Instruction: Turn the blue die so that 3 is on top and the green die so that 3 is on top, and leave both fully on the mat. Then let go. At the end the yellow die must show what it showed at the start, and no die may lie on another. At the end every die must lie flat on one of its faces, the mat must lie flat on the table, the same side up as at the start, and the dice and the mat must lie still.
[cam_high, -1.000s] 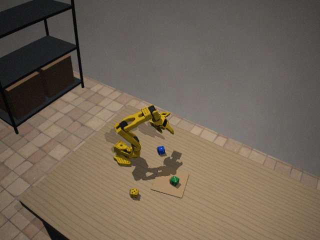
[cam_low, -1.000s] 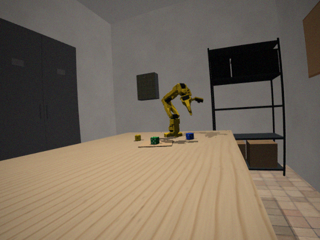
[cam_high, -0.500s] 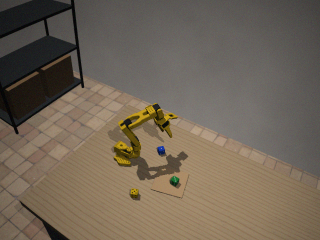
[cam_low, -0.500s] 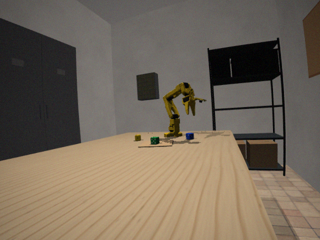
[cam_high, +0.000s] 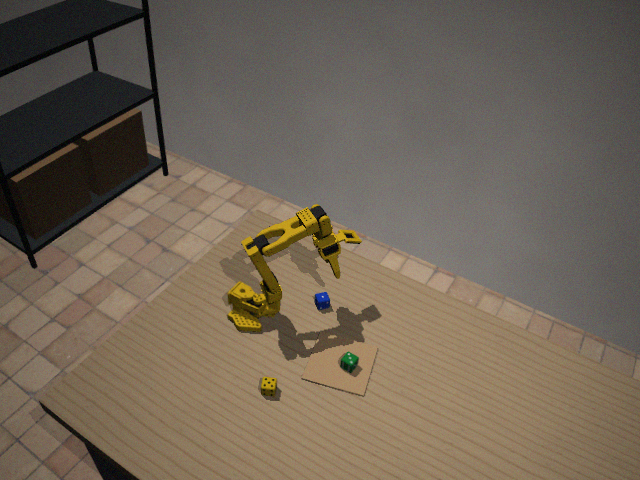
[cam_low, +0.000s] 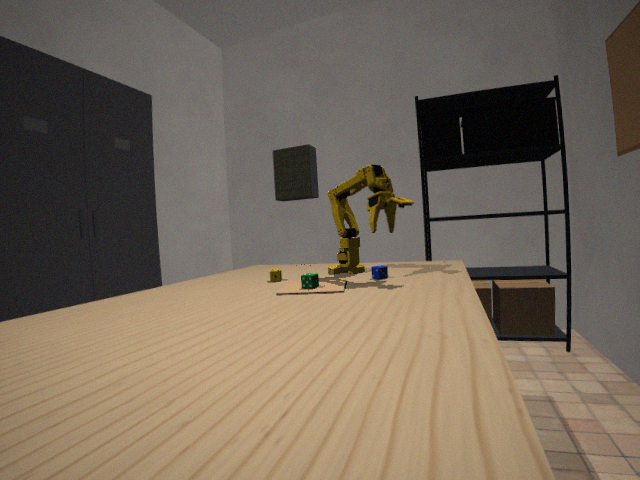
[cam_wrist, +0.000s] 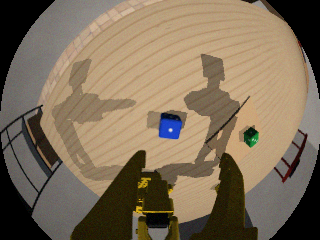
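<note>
- Your gripper (cam_high: 337, 274) (cam_low: 382, 230) (cam_wrist: 184, 154) is partly open, with a clear gap between its fingers, and it has hold of nothing.
- You have it raised well above the table (cam_high: 465, 387) (cam_low: 258, 387) (cam_wrist: 135, 60), pointing down, and its fingertips touch none of the dice.
- The blue die (cam_high: 322, 300) (cam_low: 379, 272) (cam_wrist: 170, 126) lies on the bare wood, off the mat (cam_high: 330, 374) (cam_low: 289, 291) (cam_wrist: 245, 117); in the top view you find it beyond the mat's upper edge, apart from it. It shows you a single pip on top, so it still needs turning to 3.
- In the wrist view, that same die sits ahead of your fingertips, between their two lines.
- The green die (cam_high: 349, 362) (cam_low: 309, 281) (cam_wrist: 251, 137) rests on the mat, inside its edges. Its upper face carries white pips, but you cannot count them surely at this size.
- The yellow die (cam_high: 268, 386) (cam_low: 275, 275) is on the table off the mat, to the mat's lower left in the top view, with five pips up.
- No die lies on another, and the mat looks flat to you.
- Your arm (cam_high: 281, 235) (cam_low: 351, 186) (cam_wrist: 155, 200) stands to the mat's upper left in the top view, and part of its shadow reaches the mat's upper corner.

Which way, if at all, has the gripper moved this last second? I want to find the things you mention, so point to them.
Yes: in the top view, the gripper (cam_high: 336, 271) (cam_low: 383, 230) (cam_wrist: 184, 154) has shifted slightly toward the blue die (cam_high: 322, 300) (cam_low: 379, 272) (cam_wrist: 170, 129).
</note>
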